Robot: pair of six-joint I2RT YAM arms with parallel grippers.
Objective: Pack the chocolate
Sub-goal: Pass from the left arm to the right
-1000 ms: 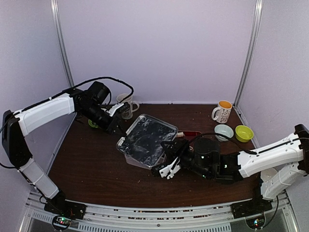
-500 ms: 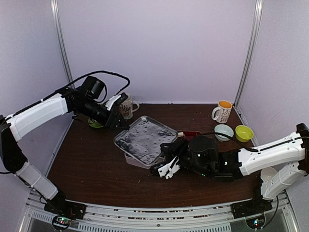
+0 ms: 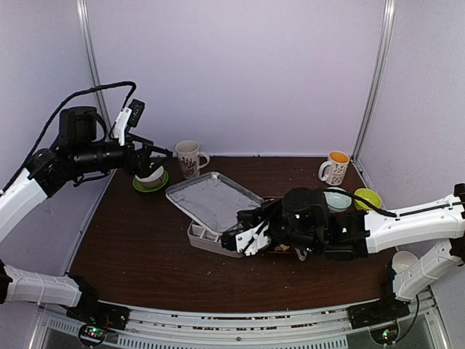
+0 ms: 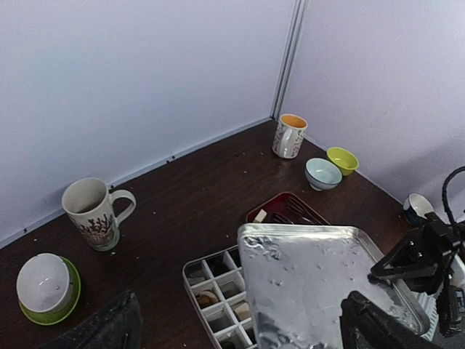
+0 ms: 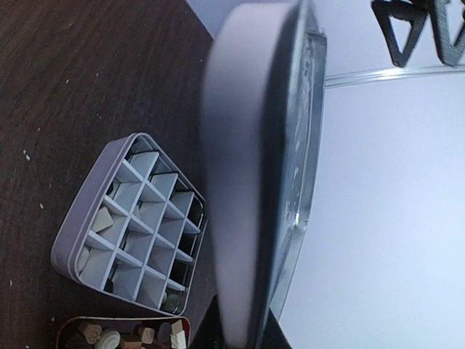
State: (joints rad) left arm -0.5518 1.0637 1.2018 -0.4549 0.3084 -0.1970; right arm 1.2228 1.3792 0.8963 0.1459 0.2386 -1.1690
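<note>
Top external: right gripper (image 3: 243,238) pinches the silver lid (image 3: 211,200), tilted above the divided box (image 3: 207,238), left gripper (image 4: 243,327) hangs wide and empty, chocolate (image 5: 109,338) sits in the red tray (image 4: 265,203) and some cells, and a slipping edge-grip could seat that lid crooked.

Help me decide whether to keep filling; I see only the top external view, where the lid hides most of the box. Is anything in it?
Observer: Right wrist shows the box is a grid; a pale piece sits in one cell, many cells look empty.
Operator: More to pack?
Observer: Yes, loose chocolates lie in the red tray.
Operator: Lid secure?
Observer: The lid is pinched at its edge by the right gripper.
</note>
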